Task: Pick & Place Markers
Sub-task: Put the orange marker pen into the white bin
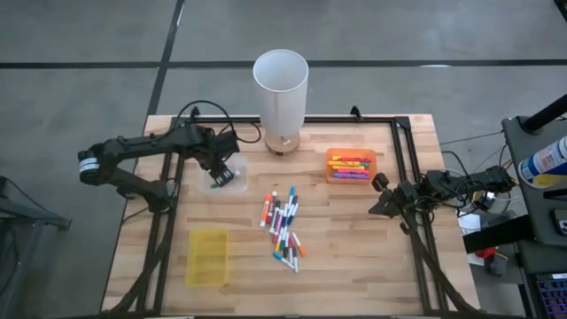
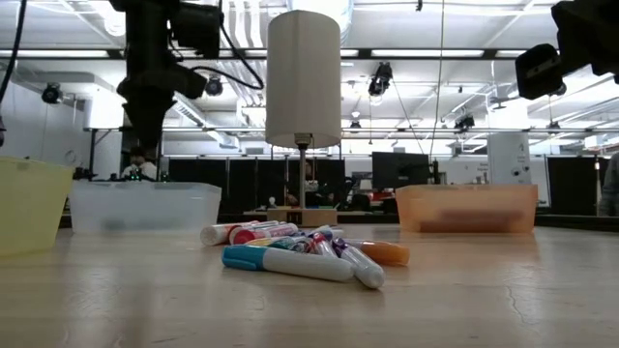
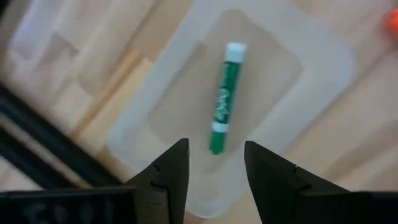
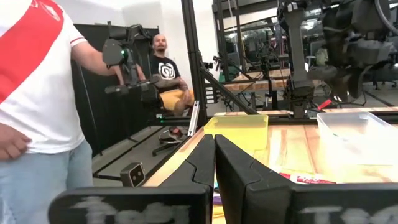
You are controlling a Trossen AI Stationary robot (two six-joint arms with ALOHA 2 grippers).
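A: Which step is in hand?

B: A drop-off, I judge. The left tool [image 3: 214,177] is hanging over the clear tray [image 1: 222,176] left of centre in the high view, fingers spread, and a green marker [image 3: 224,97] is lying loose inside it.

A: And the rest?

B: The markers [image 1: 283,229] are lying heaped mid-frame on the tabletop [image 1: 354,266]. The right tool [image 1: 380,184] is waiting at right, pressed together, empty.

A: Next?

B: Probably reaching back to the heap, fingers straddling one barrel.
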